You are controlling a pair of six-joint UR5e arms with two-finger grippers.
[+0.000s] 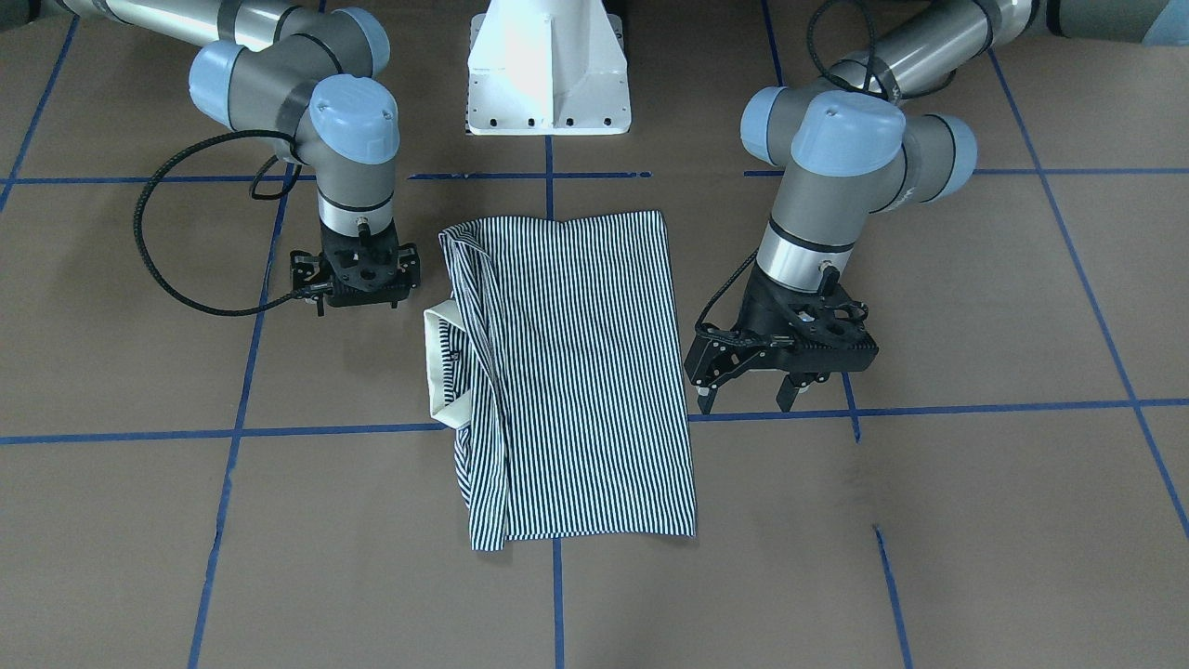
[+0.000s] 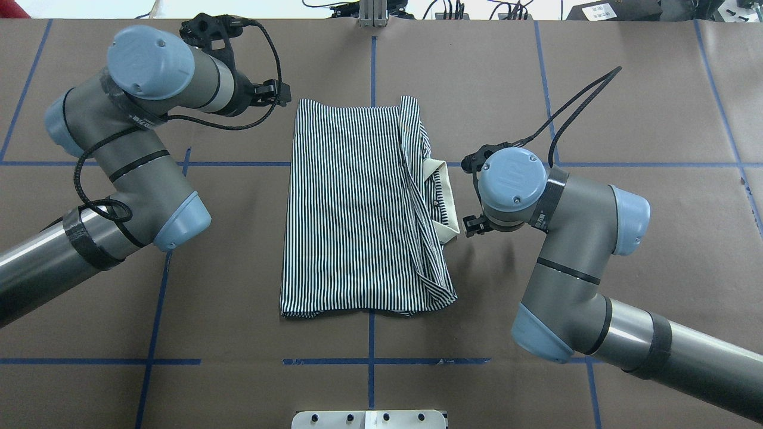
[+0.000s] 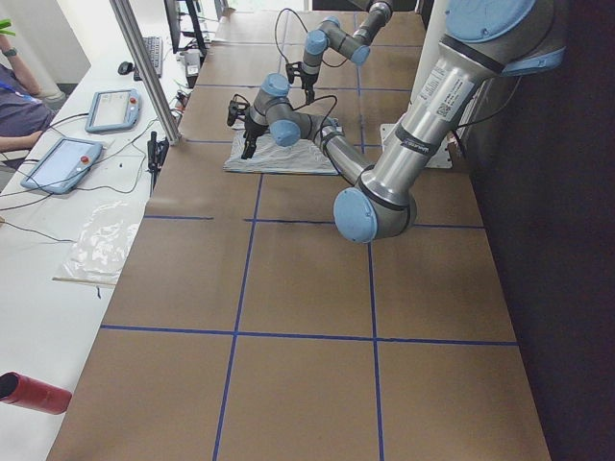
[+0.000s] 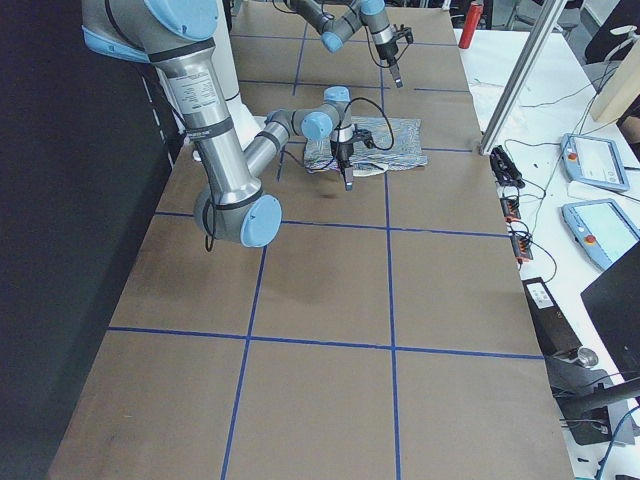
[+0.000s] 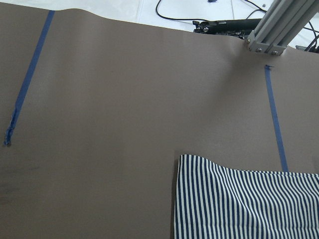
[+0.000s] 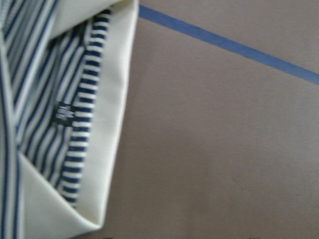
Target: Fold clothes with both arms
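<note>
Seen from overhead, the one table (image 2: 536, 89) holds a single polo shirt (image 2: 351, 208) at its centre, hem already folded up towards the collar to make a rectangle. A fold or two probably remains. Two arms flank the shirt without touching it. The left arm (image 2: 137, 179) is at 10 o'clock, and the left gripper (image 1: 746, 400) has its fingers spread wide and empty. The right arm (image 2: 572, 238) is at 3 o'clock. The right gripper (image 1: 356, 279) hangs beside the one cream collar (image 2: 450, 202), and its fingers are spread wide.

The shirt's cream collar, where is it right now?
In the overhead view the collar pokes out of the folded shirt's right edge, close beside the right arm's wrist.
</note>
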